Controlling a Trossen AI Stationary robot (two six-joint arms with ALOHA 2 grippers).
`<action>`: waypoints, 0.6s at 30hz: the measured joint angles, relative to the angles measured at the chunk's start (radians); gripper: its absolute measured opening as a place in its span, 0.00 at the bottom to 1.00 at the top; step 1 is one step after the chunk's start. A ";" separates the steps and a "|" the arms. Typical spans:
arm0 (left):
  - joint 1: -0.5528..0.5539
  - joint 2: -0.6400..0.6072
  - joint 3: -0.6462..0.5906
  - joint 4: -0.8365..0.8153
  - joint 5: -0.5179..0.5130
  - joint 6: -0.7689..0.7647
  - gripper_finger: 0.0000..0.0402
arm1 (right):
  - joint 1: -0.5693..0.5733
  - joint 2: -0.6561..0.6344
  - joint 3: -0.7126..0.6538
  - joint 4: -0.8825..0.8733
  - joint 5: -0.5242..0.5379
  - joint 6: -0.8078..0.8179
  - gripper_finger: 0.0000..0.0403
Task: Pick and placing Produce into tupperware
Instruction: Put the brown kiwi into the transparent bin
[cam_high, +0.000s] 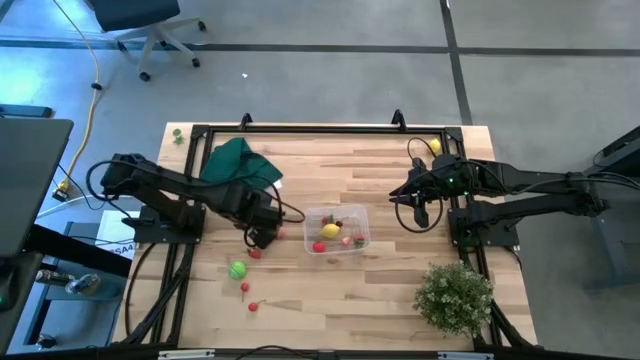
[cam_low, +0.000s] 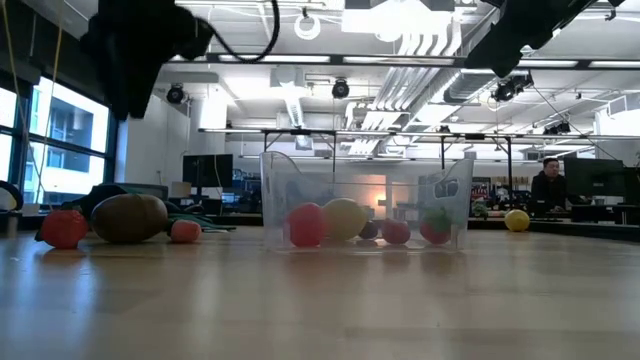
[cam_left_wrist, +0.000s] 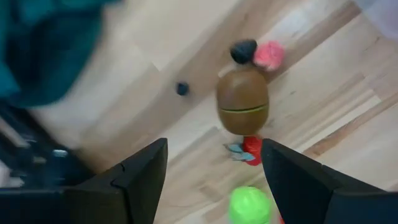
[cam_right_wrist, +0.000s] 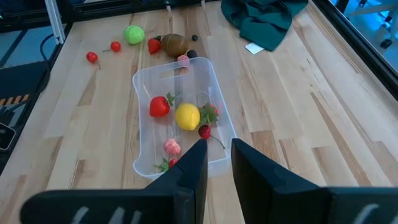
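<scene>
Progress: While several pieces already lie in the tub, the task is judged about half done, since others are seen loose on the bench.
In the tub: a yellow lemon, a red piece, a pink piece and some smaller red ones are counted inside; exact kinds cannot be told.
Tub place: it is set near the bench's middle, between the two arms.
Left out: a brown piece with a small red piece just beside it is found between the tub and the left edge; a green ball and two tiny red pieces are seen toward the front-left corner.
Far corner: a yellow piece is seen by the back-right corner, and a small green one beyond the back-left corner.
Left gripper: it is held over the brown piece, fingers spread wide, nothing between them.
Right gripper: it is held above the bench on the tub's right side, fingers nearly together with a narrow gap, nothing pinched.
Next: the brown piece is judged the likely pick.
Surface: a pale wood bench with a dark frame along its edges; a green cloth is heaped near the back-left corner, a leafy plant at the front-right corner.
Room: a grey floor, an office chair, and a bright workshop with ceiling pipes, where a person is seated far off.
</scene>
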 joint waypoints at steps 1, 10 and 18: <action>0.000 0.000 -0.023 0.031 0.015 -0.012 0.62 | 0.000 0.000 0.000 0.000 0.000 0.000 0.15; 0.003 0.000 -0.163 0.255 0.091 -0.017 0.62 | 0.000 0.000 0.000 0.000 0.000 0.000 0.15; 0.003 0.027 -0.225 0.355 0.102 0.029 0.62 | 0.000 0.000 0.000 0.000 0.000 0.000 0.15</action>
